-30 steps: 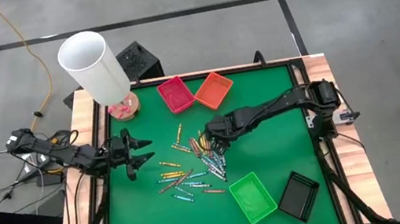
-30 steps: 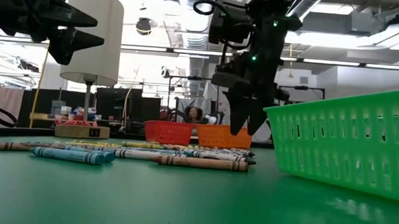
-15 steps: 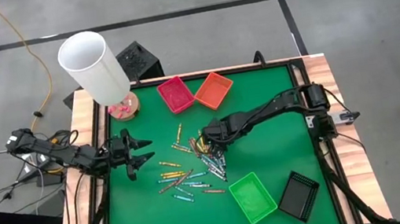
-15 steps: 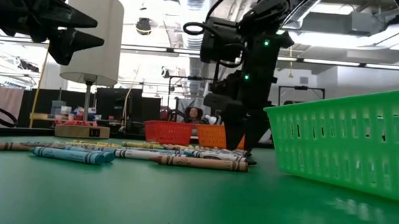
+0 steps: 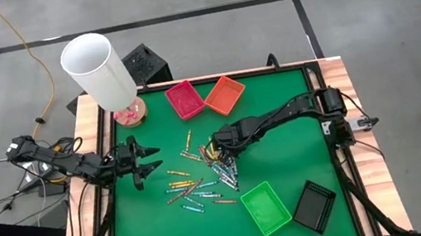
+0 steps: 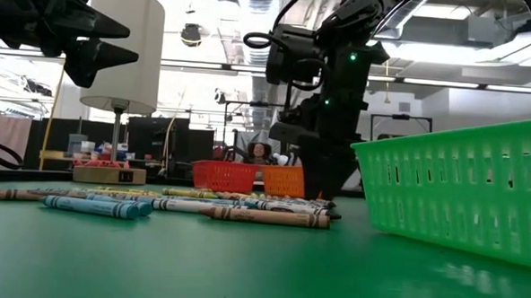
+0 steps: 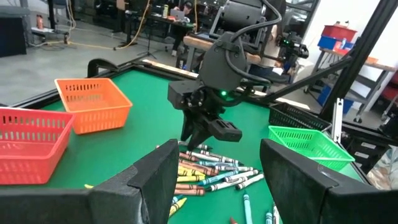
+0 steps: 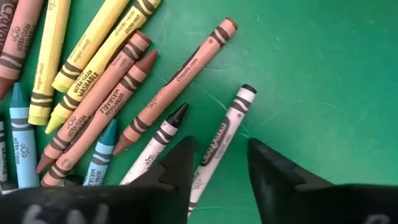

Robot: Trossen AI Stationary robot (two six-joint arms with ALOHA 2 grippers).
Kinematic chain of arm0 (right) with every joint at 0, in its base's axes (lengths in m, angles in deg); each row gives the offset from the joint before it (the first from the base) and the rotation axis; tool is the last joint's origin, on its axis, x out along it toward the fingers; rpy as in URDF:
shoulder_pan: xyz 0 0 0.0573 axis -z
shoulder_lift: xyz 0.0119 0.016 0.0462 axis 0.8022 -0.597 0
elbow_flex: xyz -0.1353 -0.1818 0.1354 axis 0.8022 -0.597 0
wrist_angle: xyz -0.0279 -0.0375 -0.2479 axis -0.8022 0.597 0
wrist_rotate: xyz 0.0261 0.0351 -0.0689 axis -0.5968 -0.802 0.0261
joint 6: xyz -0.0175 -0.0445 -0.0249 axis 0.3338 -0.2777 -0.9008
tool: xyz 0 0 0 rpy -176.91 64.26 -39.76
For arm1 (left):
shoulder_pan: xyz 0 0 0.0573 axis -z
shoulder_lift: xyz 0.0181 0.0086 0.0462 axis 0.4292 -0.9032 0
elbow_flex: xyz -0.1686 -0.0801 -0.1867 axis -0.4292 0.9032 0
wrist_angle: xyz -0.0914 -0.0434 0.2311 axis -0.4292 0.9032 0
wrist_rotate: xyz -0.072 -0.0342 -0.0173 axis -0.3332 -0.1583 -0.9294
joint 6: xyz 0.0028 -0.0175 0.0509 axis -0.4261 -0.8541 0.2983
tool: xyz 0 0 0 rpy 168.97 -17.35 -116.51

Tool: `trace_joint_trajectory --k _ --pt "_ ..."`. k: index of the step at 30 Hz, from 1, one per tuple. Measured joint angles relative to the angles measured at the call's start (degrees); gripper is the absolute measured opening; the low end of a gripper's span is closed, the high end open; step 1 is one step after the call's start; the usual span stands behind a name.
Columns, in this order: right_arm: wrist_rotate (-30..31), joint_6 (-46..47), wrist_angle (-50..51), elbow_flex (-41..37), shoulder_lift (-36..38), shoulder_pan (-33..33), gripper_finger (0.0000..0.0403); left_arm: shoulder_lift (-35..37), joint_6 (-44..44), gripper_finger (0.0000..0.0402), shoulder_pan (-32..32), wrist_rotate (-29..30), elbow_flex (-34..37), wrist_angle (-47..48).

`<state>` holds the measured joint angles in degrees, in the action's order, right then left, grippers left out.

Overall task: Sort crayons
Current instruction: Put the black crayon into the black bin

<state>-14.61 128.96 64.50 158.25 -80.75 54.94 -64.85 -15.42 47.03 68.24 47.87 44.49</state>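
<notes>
Crayons (image 5: 203,178) under right gripper (image 8: 217,165); fingers parted, straddling grey-white crayon (image 8: 219,146); left gripper (image 5: 152,160) open.

You are looking at thin paper-wrapped crayons (image 5: 203,178) showing yellow, tan-brown, teal and white, with black stripe bands, on the green felt table (image 5: 283,157). Small plastic baskets are showing red (image 5: 184,99), orange (image 5: 225,95), bright green (image 5: 265,208) and black (image 5: 314,205).

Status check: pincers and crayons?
Right pincer open, low over the crayons, straddling a white-wrapped crayon. Left pincer open, waiting at table's left. Nothing blocking.
</notes>
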Motion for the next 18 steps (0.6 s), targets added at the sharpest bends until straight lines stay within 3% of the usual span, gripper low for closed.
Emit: trace_joint_trajectory --k 7,18 --pt "0.57 -0.29 -0.06 -0.07 -0.08 -0.07 0.0072 0.0 -0.02 0.0215 0.01 -0.02 0.0 0.0" --pt "0.78 0.5 0.09 -0.17 0.35 -0.07 0.0022 0.0 -0.02 0.0215 0.01 -0.04 0.0 -0.02"
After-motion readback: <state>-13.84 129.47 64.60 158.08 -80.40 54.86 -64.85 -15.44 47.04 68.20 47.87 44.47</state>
